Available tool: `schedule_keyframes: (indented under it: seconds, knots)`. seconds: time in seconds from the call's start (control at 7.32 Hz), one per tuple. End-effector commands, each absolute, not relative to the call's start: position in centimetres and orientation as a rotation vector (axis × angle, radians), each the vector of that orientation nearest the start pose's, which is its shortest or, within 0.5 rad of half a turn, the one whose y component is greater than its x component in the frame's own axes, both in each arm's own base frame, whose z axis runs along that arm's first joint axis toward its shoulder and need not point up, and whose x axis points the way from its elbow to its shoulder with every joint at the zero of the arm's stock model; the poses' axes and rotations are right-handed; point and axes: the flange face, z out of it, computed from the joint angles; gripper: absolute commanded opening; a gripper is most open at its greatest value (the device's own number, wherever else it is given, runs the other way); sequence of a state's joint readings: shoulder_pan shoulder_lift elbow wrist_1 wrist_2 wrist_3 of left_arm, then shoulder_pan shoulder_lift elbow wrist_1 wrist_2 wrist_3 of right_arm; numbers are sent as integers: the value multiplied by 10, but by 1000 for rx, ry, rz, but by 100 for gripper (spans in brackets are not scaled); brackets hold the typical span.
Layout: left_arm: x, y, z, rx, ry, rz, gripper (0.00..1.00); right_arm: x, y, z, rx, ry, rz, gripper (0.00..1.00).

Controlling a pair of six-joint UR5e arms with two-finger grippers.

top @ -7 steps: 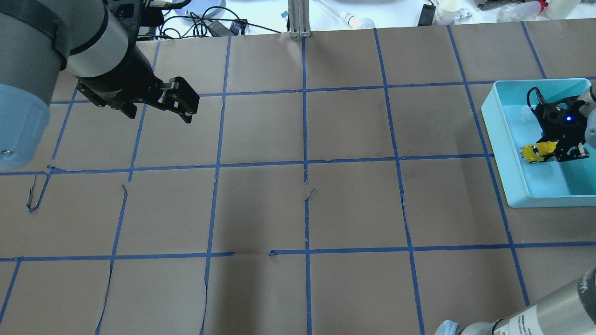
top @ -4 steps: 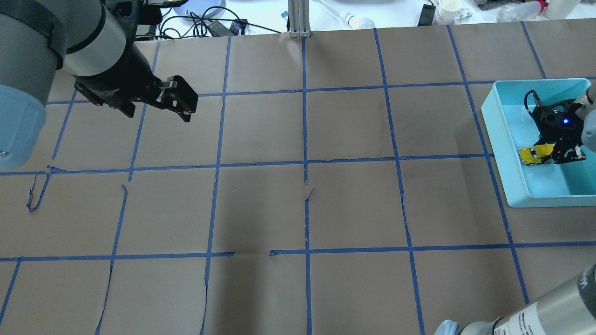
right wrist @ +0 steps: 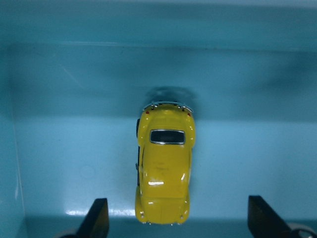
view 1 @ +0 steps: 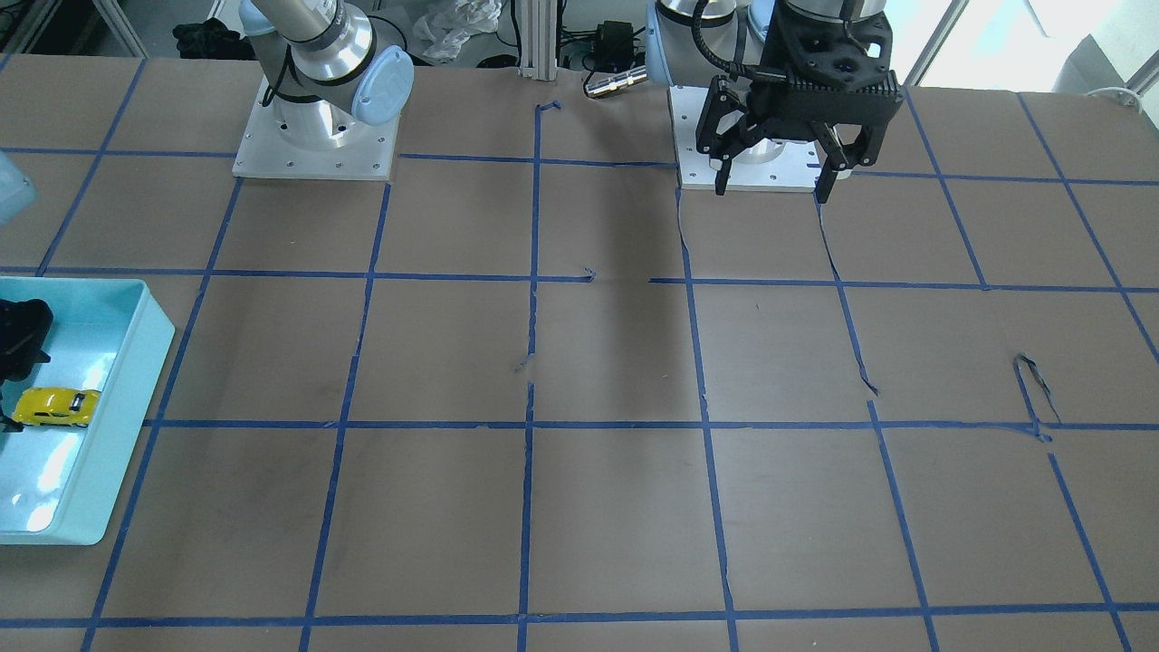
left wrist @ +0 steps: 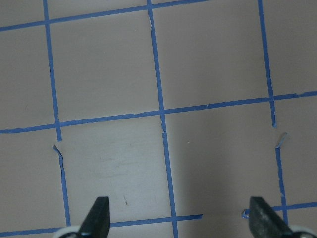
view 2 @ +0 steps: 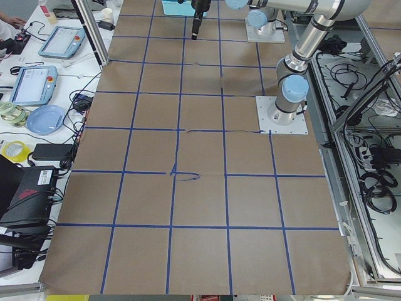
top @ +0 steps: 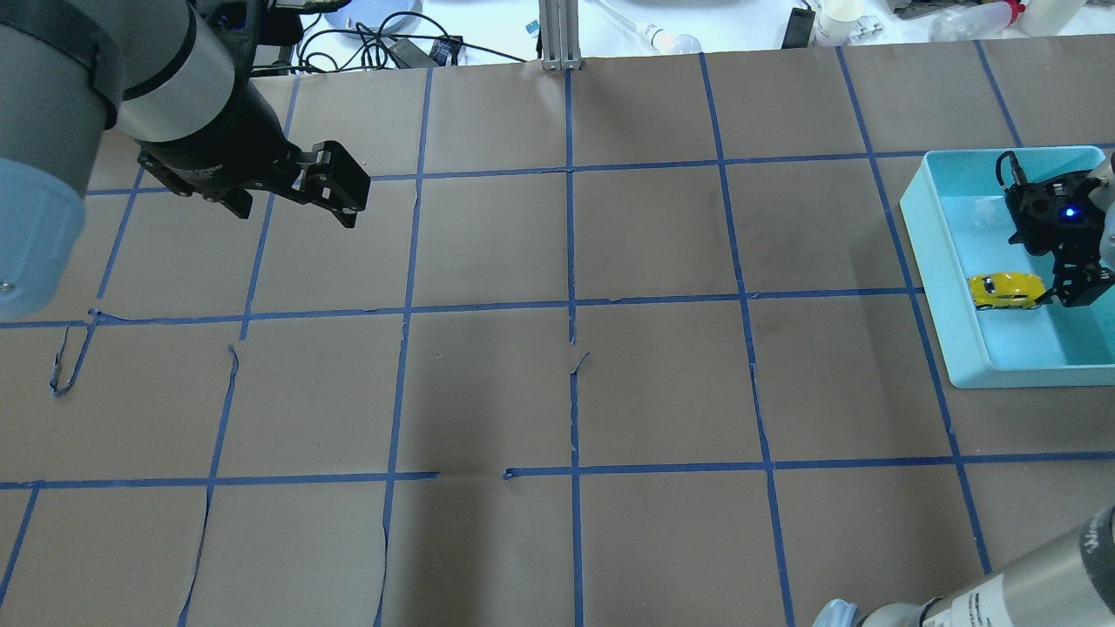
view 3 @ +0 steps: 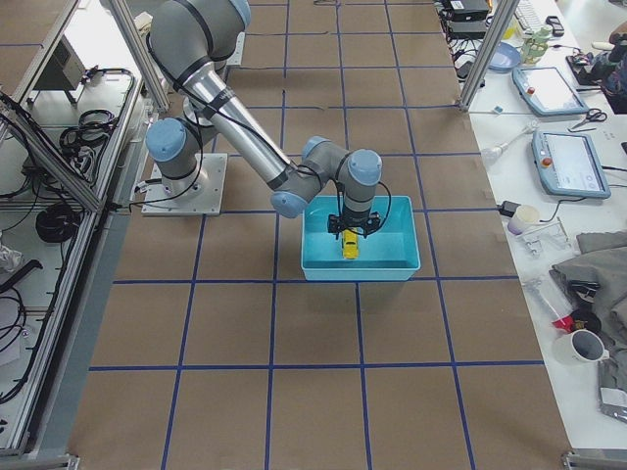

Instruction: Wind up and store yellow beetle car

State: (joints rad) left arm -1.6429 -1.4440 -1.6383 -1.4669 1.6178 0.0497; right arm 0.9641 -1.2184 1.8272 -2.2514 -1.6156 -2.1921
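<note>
The yellow beetle car [top: 1006,290] lies on its wheels on the floor of the light blue tray [top: 945,287] at the table's right side. It also shows in the front view [view 1: 56,407], the right side view [view 3: 349,246] and the right wrist view [right wrist: 164,166]. My right gripper [right wrist: 181,220] is open above the car, with a finger on each side and clear of it; in the overhead view it [top: 1054,266] hangs just to the car's right. My left gripper [top: 348,196] is open and empty above the table's left side [view 1: 772,190].
The tray's walls [view 1: 118,453] surround the car. An aluminium post [top: 560,35] stands at the back middle, with cables and bottles beyond the table's far edge. Blue tape lines, torn in places [top: 65,366], cross the brown table cover. Both arm bases [view 1: 317,154] are bolted at my edge.
My right gripper has opened, let go of the yellow car and risen a little. The car now rests on the tray floor. The left arm has barely moved.
</note>
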Motion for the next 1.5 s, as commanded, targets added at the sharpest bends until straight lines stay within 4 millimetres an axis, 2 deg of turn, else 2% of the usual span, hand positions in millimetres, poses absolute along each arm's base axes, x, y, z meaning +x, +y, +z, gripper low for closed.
schedule_keyframes:
  seconds: [0.0, 0.14, 0.41, 0.68, 0.96, 1.09, 1.37]
  knots:
    - [-161, -442, 526, 186, 3080, -254, 100, -199, -541, 315, -2300, 2384, 13, 100]
    - [-161, -442, 525, 186, 3080, -252, 100, -187, -536, 345, -2287, 2434, -5, 100]
    - [-161, -442, 526, 186, 3080, -254, 100, -159, -515, 425, -2101, 2593, -40, 100]
    - [-161, -443, 524, 186, 3080, -250, 100, -90, -518, 480, -1804, 2717, -103, 100]
    - [-161, -442, 525, 186, 3080, -252, 100, -6, -510, 515, -1505, 2854, -142, 100]
    - [-161, -442, 525, 185, 3078, -252, 100, 31, -511, 523, -1322, 2911, -204, 100]
    - [-160, -442, 526, 183, 3078, -254, 100, 107, -507, 526, -1022, 2993, -233, 100]
